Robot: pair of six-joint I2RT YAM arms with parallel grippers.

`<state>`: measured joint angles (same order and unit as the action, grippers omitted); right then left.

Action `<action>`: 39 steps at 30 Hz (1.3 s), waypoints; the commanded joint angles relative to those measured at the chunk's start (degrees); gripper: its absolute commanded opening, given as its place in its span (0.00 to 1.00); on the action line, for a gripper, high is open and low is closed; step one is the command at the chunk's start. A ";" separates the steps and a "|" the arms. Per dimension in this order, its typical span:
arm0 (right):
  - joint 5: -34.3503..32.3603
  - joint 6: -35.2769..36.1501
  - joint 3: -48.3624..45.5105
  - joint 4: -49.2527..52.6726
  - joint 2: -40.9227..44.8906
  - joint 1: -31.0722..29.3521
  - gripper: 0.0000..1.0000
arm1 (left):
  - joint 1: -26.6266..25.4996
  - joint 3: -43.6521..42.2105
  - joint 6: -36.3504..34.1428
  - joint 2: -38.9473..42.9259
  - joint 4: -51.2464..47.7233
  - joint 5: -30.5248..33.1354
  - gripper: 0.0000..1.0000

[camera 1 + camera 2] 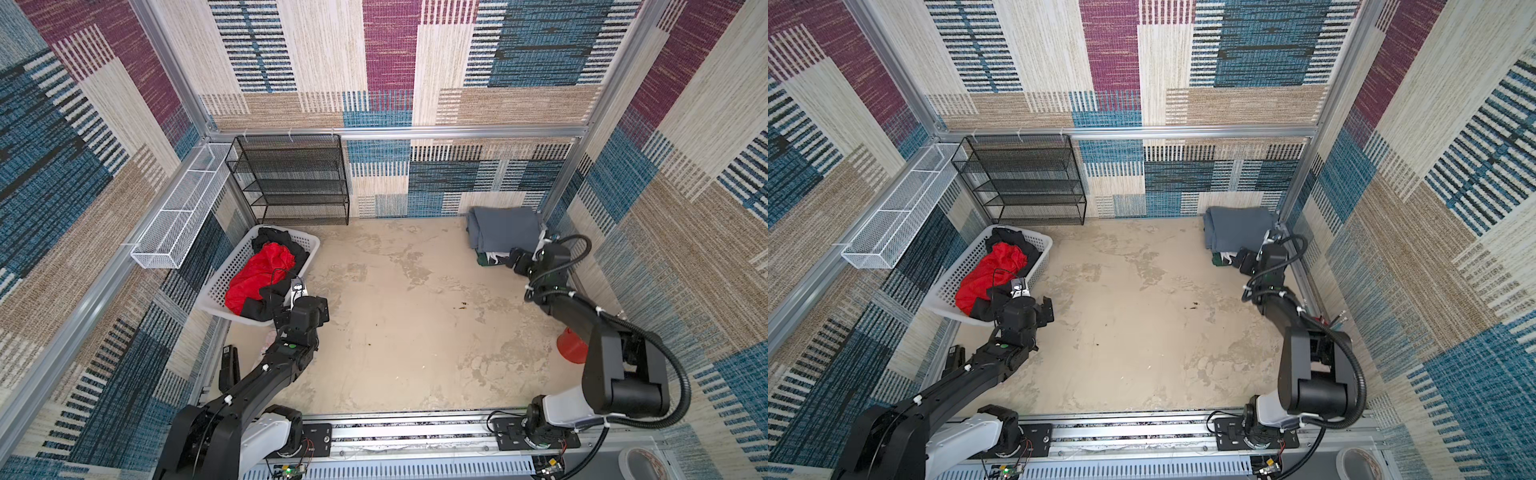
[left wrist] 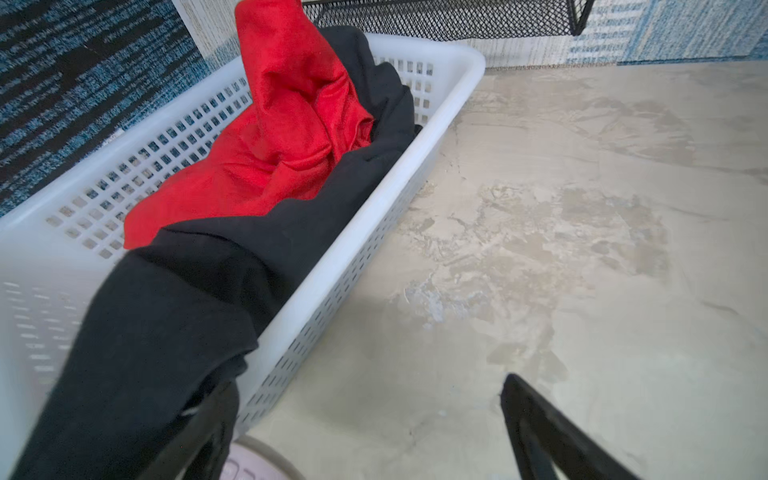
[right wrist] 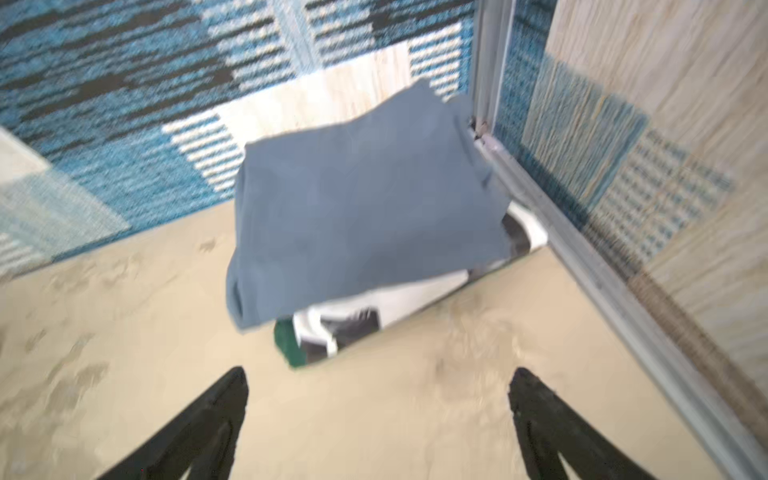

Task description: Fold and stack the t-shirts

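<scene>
Grey t-shirt (image 3: pixel 365 208) lies stacked, right gripper (image 3: pixel 379 374) wide and empty; next, left gripper (image 2: pixel 370 382), also wide, should pinch black garment (image 2: pixel 166 311) in basket (image 2: pixel 419 166).

grey tee (image 3: pixel 365 199): plain slate | patch tee (image 3: pixel 399 299): wht+blk | green tee (image 3: pixel 291 345): dk | basket (image 2: pixel 469 70): wht | cloth (image 2: pixel 282 137): red

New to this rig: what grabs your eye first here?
The bright red cloth among black cloth in the white basket on the left stands out first. Next, in the far right corner, the slate-grey t-shirt lies on the white one with black patches and the dark green one, with the open right claw just short of them.
</scene>
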<state>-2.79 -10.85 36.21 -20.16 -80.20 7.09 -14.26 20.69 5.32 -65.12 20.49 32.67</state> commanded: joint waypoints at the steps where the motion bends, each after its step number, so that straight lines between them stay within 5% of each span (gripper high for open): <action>1: -1.31 0.81 -12.92 -29.11 4.72 -0.32 0.99 | 2.66 -3.24 -4.22 -5.41 20.03 -5.83 0.98; 4: -0.84 0.99 -24.95 -49.42 6.47 -0.32 0.99 | 3.45 -3.74 -8.84 -9.68 27.24 -9.11 0.99; 12: -1.79 2.73 -21.45 -39.44 6.95 -0.30 0.99 | 6.33 -5.63 -11.46 -20.81 44.23 -13.75 0.99; 25: 9.87 10.70 -24.41 -54.95 -7.36 -3.22 0.99 | 16.35 3.86 -3.26 -22.42 24.80 -28.41 0.99; 26: 9.17 10.62 -25.83 -62.40 -10.56 -4.04 0.99 | 16.45 3.74 -3.24 -22.62 25.48 -28.63 0.99; 27: 7.96 10.77 -24.56 -53.24 -7.35 -4.08 0.99 | 16.46 3.27 -3.31 -23.23 27.45 -28.54 0.99; 29: 7.63 10.50 -25.72 -60.90 -9.93 -4.25 0.99 | 16.46 3.73 -3.21 -22.86 25.87 -28.62 0.99; 30: 7.34 10.79 -24.69 -54.59 -7.67 -4.25 0.99 | 16.46 3.54 -3.29 -23.07 26.69 -28.53 0.98; 33: 5.36 11.20 -25.93 -57.82 -7.92 -5.27 0.99 | 16.44 3.23 -3.23 -22.77 26.82 -28.49 0.99; 39: 12.17 14.29 -29.09 -65.07 -8.33 -5.69 0.99 | 16.30 3.21 -3.39 -22.77 27.03 -28.37 0.99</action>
<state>7.29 1.78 8.80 -77.47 -88.18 1.48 2.13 24.21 -1.02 -87.59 53.32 6.55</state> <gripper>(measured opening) 0.986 0.985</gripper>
